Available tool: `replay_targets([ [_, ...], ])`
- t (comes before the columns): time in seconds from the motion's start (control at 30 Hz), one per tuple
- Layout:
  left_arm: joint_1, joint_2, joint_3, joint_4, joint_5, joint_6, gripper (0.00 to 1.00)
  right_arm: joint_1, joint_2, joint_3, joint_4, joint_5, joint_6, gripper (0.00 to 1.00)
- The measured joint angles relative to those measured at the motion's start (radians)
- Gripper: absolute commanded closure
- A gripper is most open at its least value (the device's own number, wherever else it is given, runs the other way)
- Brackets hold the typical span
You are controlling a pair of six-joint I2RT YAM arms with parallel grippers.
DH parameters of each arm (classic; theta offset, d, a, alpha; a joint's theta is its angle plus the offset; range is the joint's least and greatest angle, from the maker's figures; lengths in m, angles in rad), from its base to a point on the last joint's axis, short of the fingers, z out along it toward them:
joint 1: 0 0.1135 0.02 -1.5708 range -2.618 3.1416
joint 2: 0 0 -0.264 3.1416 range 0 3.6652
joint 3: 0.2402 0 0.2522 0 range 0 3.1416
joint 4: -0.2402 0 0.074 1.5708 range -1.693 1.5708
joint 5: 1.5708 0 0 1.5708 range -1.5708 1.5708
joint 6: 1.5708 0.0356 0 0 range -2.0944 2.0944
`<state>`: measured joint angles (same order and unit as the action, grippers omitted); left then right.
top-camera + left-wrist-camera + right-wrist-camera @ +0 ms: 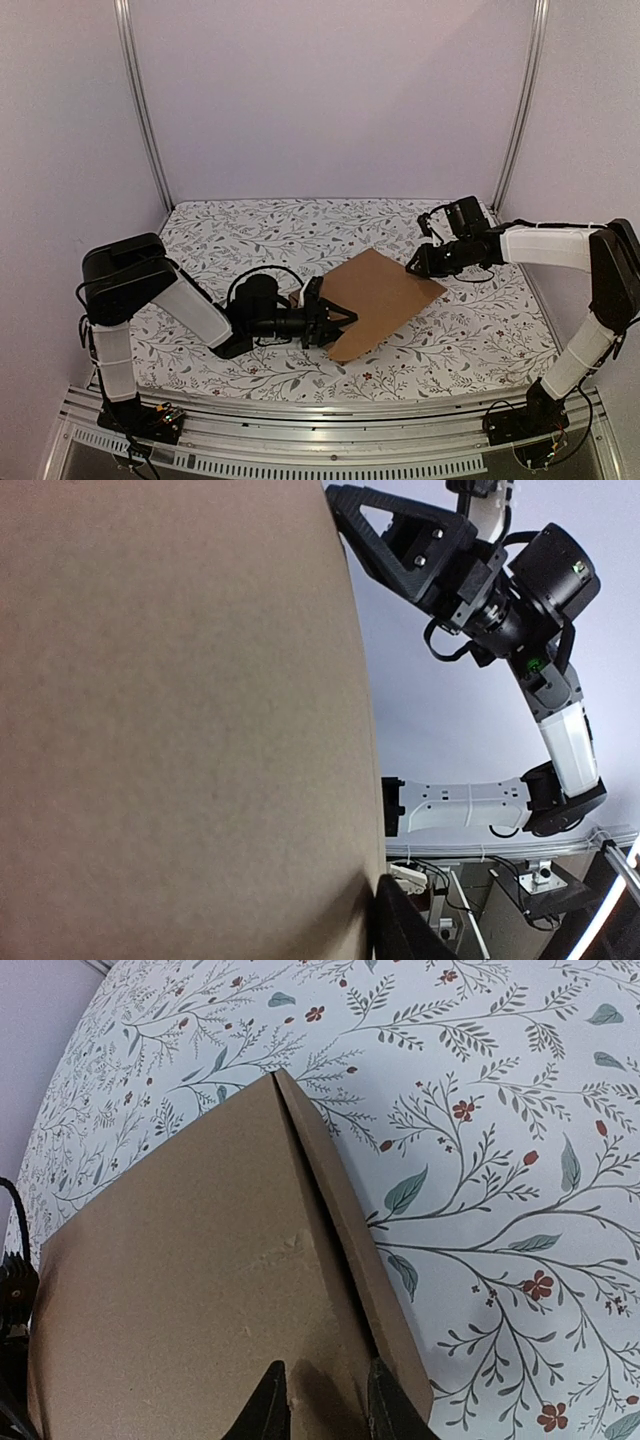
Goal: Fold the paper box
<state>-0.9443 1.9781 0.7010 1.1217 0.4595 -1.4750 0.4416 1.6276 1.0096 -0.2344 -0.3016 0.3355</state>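
The paper box [385,295] is a plain brown cardboard piece lying closed in the middle of the table. My left gripper [337,325] straddles its near-left edge. In the left wrist view the cardboard [170,720] fills the left side and one finger [405,928] lies against it; the other finger is hidden behind it. My right gripper [413,267] sits at the box's far-right edge. Its two fingertips [270,1408] stand narrowly apart, resting on the top panel [190,1290] beside a slit along a side flap [345,1230].
A floral cloth [250,235] covers the table. Metal posts [140,100] rise at the back corners against pale walls. A metal rail [330,412] runs along the near edge. The right arm [560,730] shows beyond the box in the left wrist view.
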Motion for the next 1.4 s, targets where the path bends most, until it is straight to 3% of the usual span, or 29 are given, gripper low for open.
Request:
replay_targets([
  [0.27,0.011,-0.006,-0.034,0.006,0.005,0.008,0.55,0.019,0.0,-0.048,0.008,-0.002,0.005,0.75],
  [0.8,0.076,-0.131,-0.182,-0.047,0.093,0.057,0.52,0.062,0.006,-0.059,0.014,-0.007,0.011,0.76],
  [1.23,0.105,-0.454,-0.179,-0.595,0.085,0.282,0.47,0.076,0.008,-0.063,0.001,0.023,-0.004,0.76],
  [1.4,0.116,-0.504,-0.179,-0.737,0.056,0.346,0.44,0.084,0.01,-0.063,0.0,0.035,-0.004,0.7],
])
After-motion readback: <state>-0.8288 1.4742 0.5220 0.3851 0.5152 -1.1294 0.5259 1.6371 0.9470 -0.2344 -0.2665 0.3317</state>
